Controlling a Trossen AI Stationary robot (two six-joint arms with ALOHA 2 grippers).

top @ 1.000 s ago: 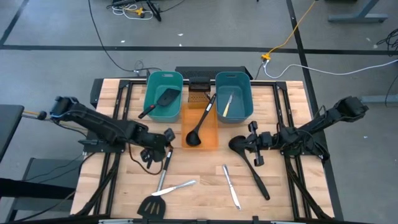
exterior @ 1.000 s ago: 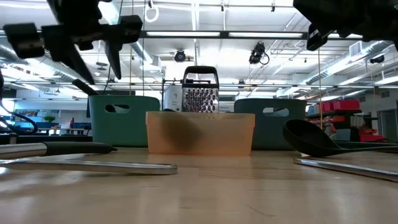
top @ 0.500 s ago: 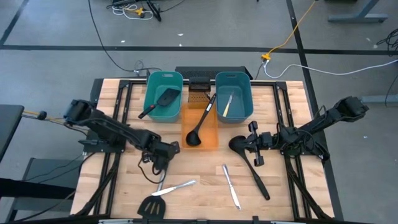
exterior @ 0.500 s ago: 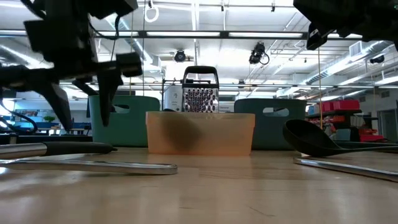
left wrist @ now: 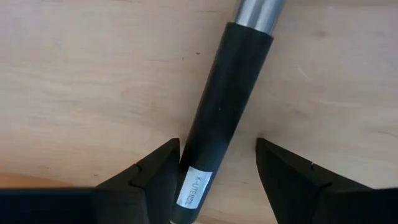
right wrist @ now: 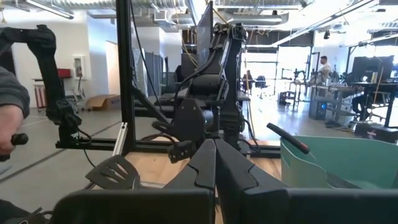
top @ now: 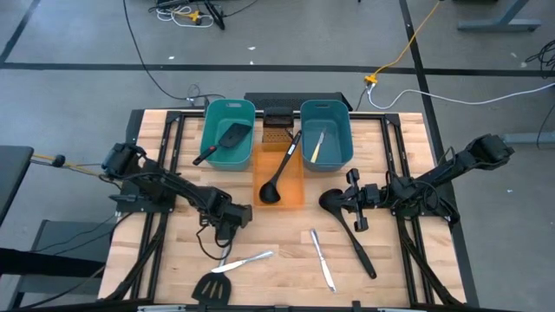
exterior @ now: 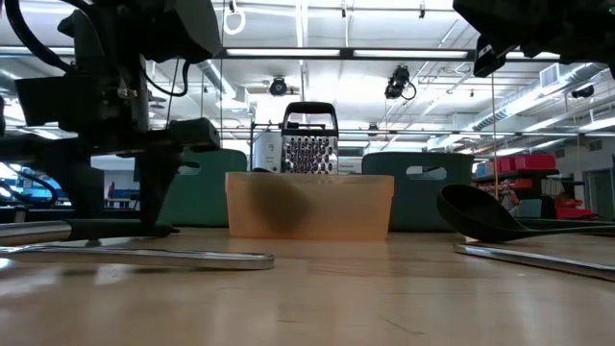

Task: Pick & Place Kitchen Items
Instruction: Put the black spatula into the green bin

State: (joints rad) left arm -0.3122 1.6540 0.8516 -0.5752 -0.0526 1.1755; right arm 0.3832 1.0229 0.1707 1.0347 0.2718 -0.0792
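Observation:
A black slotted spatula (top: pixel 217 279) lies on the table, its head near the front edge, its steel shaft running up to a black handle (left wrist: pixel 221 112). My left gripper (top: pixel 229 222) is open and points down, one finger on each side of that handle (exterior: pixel 106 229), low at the table (exterior: pixel 123 202). My right gripper (top: pixel 349 199) is shut and empty, held above the table beside the bowl of a black ladle (top: pixel 349 230) that lies flat. Two silver knives (top: pixel 245 259) (top: pixel 322 258) lie near the front. My left gripper's fingers (left wrist: pixel 163 171) stand across the spatula's black handle near its free end (left wrist: pixel 198 183), coming from above. One finger lies right beside the handle; I cannot tell whether it touches. The spatula lies flat on the table.
Two teal tubs (top: pixel 217 130) (top: pixel 340 130) and an orange tub (top: pixel 295 192) stand at the back. A spatula, a ladle (top: pixel 276 173) and a knife (top: pixel 316 146) are in them. A grater (exterior: pixel 308 142) stands behind them. A person's hand (right wrist: pixel 9 134) shows beyond the table.
My left gripper has gone toward the table's near edge and down to the table, and has tipped until its fingers point down. Its open fingers now stand on either side of the spatula's black handle. The spatula has stayed in place.

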